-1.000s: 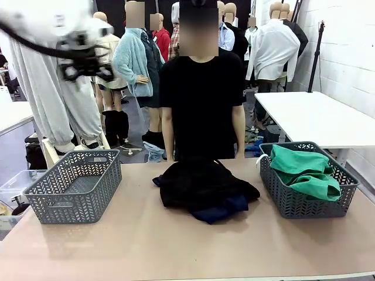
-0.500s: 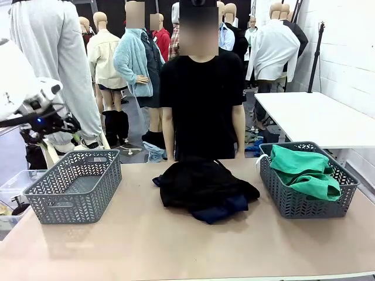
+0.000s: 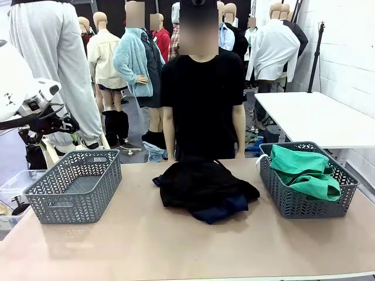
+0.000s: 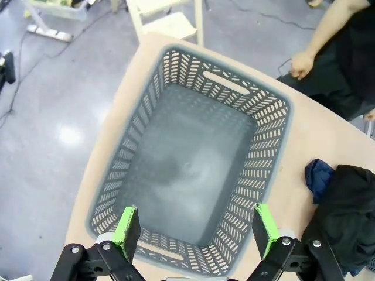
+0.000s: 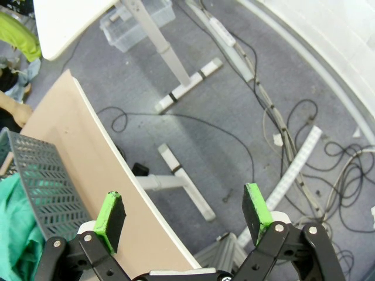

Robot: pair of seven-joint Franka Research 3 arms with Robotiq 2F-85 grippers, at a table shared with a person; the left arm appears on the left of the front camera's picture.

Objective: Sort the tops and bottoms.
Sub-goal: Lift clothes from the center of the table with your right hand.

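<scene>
The bottoms [image 3: 303, 170], a teal-green garment, lie bunched in the grey right basket [image 3: 293, 202], and a corner of them [image 5: 13, 234] shows in the right wrist view. A pile of dark clothes [image 3: 204, 188] sits mid-table in front of the person; which of them are tops I cannot tell. My left gripper [image 4: 196, 231] hangs open and empty high above the empty grey left basket [image 4: 193, 164]. My right gripper [image 5: 183, 211] is open and empty, out past the table's right edge [image 5: 111, 175], over the floor.
The person in black stands at the far side, one hand [image 4: 302, 61] near the table edge. My left arm [image 3: 23, 99] hangs over the far left, beyond the left basket [image 3: 76, 184]. Cables and table legs cover the floor on the right.
My left arm dropped from the upper left to a lower spot at the far left, then stayed nearly still. The clothes and baskets have not moved.
</scene>
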